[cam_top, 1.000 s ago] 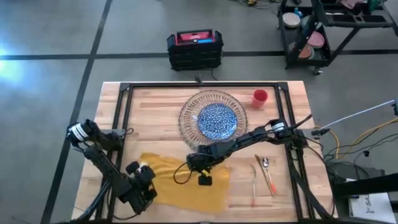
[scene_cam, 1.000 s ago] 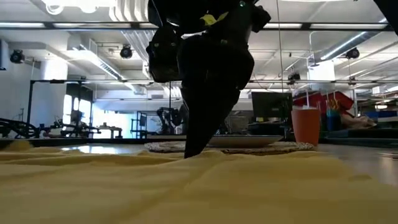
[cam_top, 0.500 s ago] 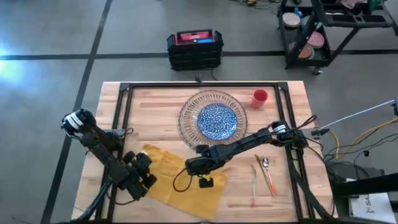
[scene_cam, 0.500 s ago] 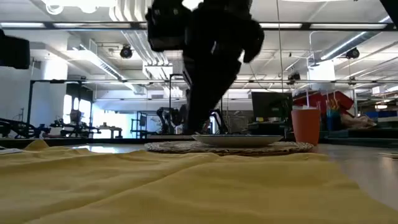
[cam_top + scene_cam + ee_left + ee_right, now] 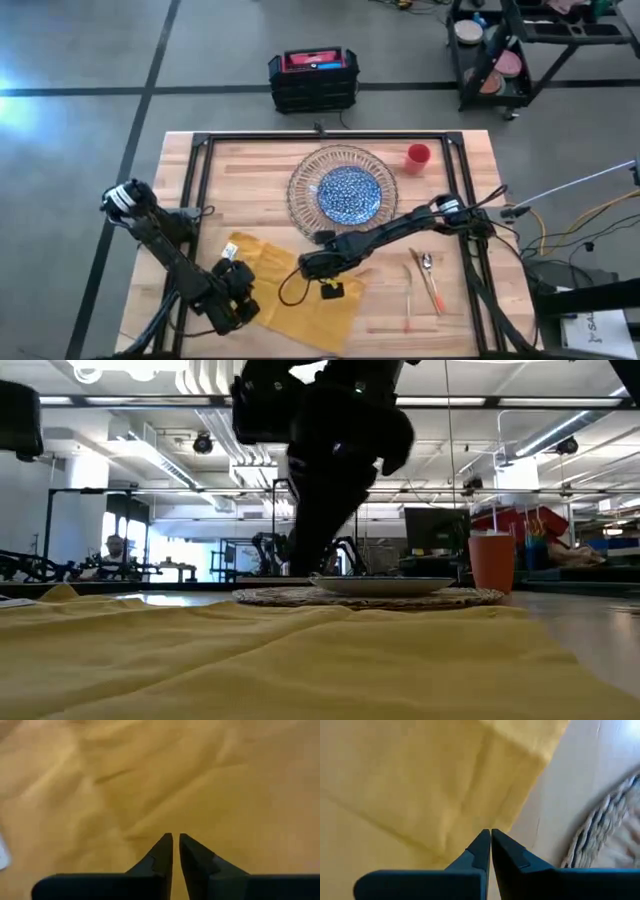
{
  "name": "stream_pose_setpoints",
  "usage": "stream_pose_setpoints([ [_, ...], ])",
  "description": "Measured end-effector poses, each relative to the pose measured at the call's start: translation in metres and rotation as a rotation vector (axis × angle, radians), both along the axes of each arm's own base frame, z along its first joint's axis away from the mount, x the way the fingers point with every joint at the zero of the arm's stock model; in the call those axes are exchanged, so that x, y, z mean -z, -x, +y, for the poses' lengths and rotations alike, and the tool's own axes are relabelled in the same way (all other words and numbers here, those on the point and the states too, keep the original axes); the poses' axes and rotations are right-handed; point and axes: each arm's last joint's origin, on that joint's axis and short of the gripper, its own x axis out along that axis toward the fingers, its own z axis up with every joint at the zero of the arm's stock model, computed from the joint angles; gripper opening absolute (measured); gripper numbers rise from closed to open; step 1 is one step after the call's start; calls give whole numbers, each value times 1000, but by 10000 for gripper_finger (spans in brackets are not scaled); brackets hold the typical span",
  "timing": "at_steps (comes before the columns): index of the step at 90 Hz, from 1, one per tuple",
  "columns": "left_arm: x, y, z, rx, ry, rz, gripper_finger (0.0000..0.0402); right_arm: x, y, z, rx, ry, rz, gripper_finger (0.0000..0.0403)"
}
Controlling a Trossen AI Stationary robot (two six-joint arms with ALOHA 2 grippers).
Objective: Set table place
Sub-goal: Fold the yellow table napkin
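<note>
Currently both tools hover above the yellow napkin (image 5: pixel 300 295), lying on the bench (image 5: pixel 250 190) beside the plates: left tool (image 5: pixel 175 842) and right tool (image 5: pixel 487 837) closed and empty.

Both arms are dark, slender and jointed. The left arm (image 5: pixel 165 250) carries a white-banded cylinder at its base joint. The right arm (image 5: pixel 400 228) has a similar white band near its base, with a thin black cable looping beneath its wrist. Each wrist view shows two black, tapered, wedge-shaped fingers (image 5: pixel 162 855) on a flat black bar.
</note>
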Motion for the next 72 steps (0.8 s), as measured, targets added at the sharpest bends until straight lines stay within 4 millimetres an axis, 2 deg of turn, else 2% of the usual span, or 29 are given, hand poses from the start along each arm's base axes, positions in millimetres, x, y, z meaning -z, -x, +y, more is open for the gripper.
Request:
stream_pose_setpoints([
  [7,-1,0,-1,-25,32,7,20,-7,-10,-6,-41,-1,-85,0],
  [18,-10,6,0,-60,65,124,16,-13,-24,-27,-77,-96,-180,0],
  [38,-36,28,-5,-165,-3,333,5,-19,-39,-70,-12,-135,-288,0],
  [45,-41,32,-10,-180,14,337,3,-14,-41,-75,-11,-151,-287,0],
  [53,-42,34,-13,-196,27,328,1,2,-44,-75,-17,-158,-249,0],
  [60,-37,36,-12,-214,33,322,1,19,-46,-74,-30,-168,-202,0],
  [72,-30,39,-8,-233,11,326,1,37,-46,-72,-29,-166,-155,0],
])
